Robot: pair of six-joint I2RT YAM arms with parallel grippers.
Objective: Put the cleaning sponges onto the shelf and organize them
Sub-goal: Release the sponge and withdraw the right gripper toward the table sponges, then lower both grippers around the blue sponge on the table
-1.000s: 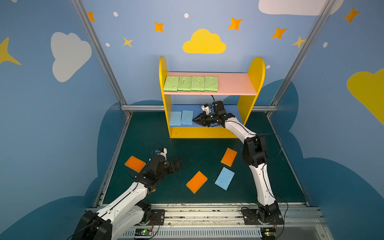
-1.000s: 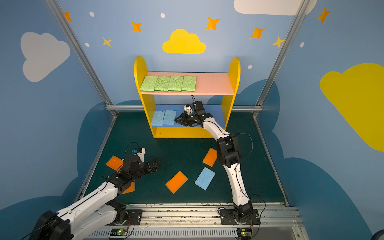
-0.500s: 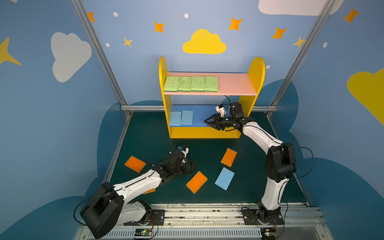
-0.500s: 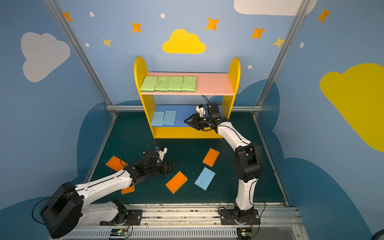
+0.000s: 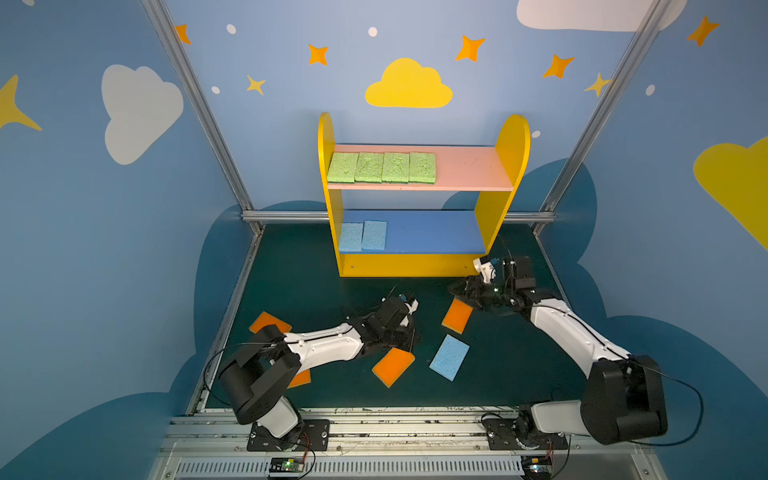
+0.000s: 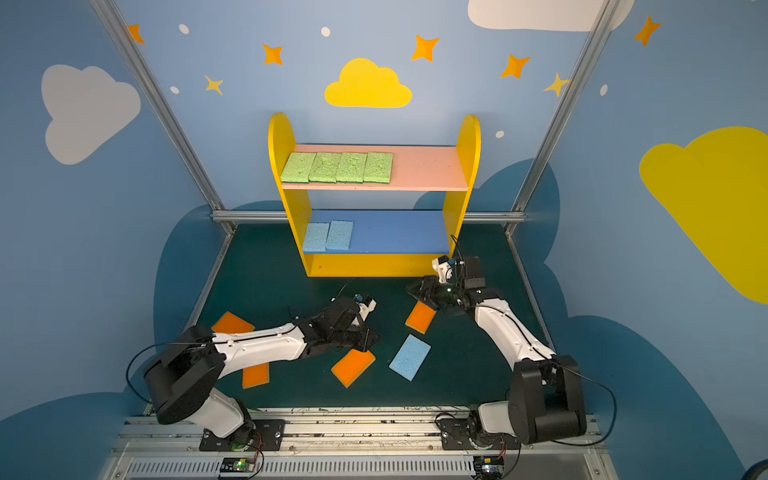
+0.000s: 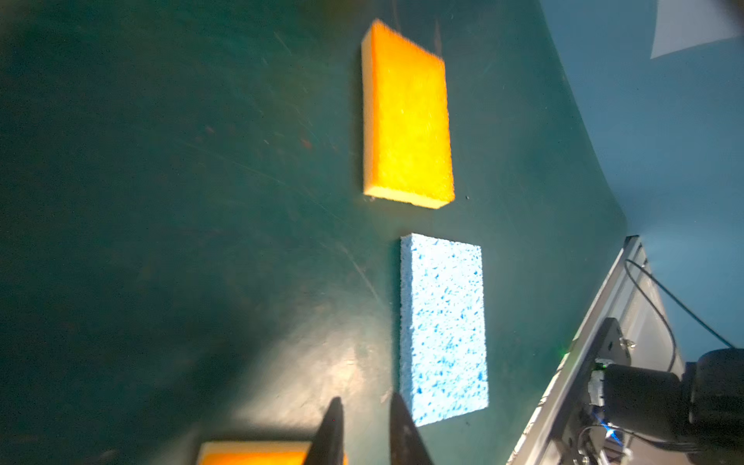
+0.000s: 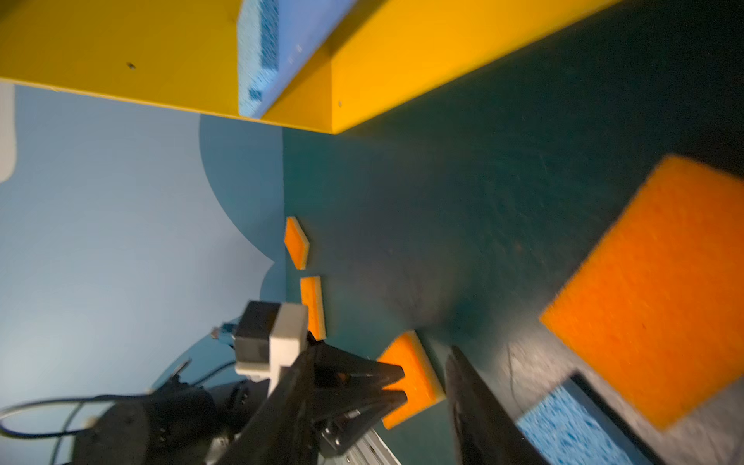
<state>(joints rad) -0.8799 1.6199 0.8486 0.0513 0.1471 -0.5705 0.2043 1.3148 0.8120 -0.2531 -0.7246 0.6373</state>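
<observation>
The shelf [image 5: 415, 266] [image 6: 374, 266] holds several green sponges [image 5: 382, 167] on its pink board and two blue ones [image 5: 362, 236] on its blue board. A loose blue sponge [image 5: 449, 357] [image 7: 443, 326] and several orange sponges lie on the floor. My left gripper [image 5: 411, 338] [image 7: 364, 402] is slightly open and empty, just above the middle orange sponge [image 5: 392, 365] [image 7: 249, 453]. My right gripper [image 5: 455, 291] [image 8: 515, 362] is open and empty, low over the far end of another orange sponge [image 5: 457, 316] [image 8: 652, 298].
Two more orange sponges [image 5: 266, 322] [image 5: 301, 378] lie at the left, partly under my left arm. Blue walls and aluminium posts [image 5: 208, 124] close in the green floor [image 5: 316, 266]. A rail [image 5: 374, 419] runs along the front.
My left arm has swung right, from the left orange sponges to the middle one, and its gripper has narrowed. My right arm has drawn back from the blue board down to the floor.
</observation>
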